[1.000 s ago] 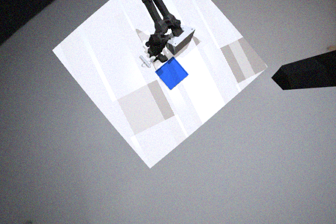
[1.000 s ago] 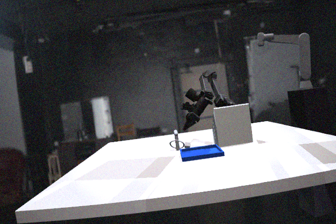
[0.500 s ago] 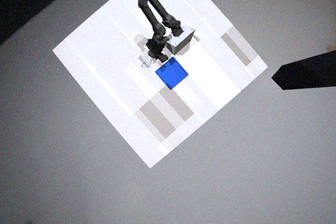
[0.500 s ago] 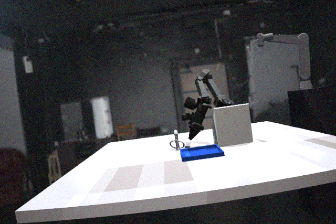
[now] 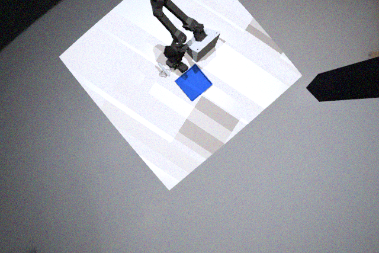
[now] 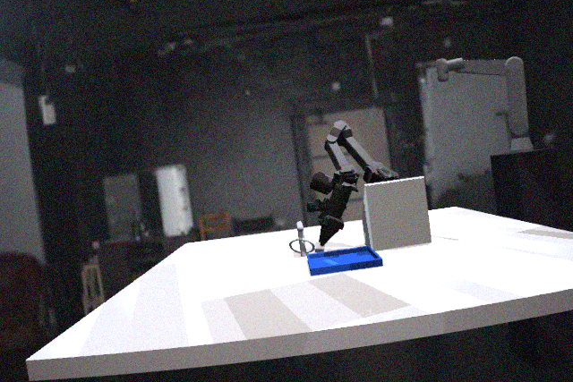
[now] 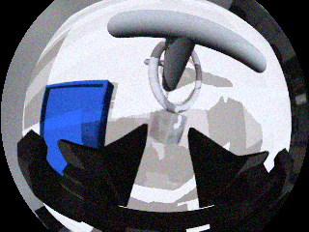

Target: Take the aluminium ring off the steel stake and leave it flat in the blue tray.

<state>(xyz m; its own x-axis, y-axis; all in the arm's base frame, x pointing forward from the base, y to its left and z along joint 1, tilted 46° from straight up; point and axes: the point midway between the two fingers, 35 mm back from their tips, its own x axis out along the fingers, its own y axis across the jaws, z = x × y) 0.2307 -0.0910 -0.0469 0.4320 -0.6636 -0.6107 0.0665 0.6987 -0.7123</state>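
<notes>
Pre-grasp, I reckon: hand (image 5: 177, 67) (image 6: 320, 248) (image 7: 168, 130) part-open, empty; ring (image 6: 302, 246) (image 7: 154, 77) around stake (image 5: 164, 69) (image 6: 301, 232) (image 7: 178, 63), upper centre of wrist view; next, line up on the welded block (image 7: 167, 127).

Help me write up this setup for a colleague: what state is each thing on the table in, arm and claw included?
Ring: around the stake, below its cross-bar; not in the tray.
Stake: upright.
Tray: flat, open side up, no ring inside.
Arm: bent, reaching down.
Claw: partly open, holding nothing.
</notes>
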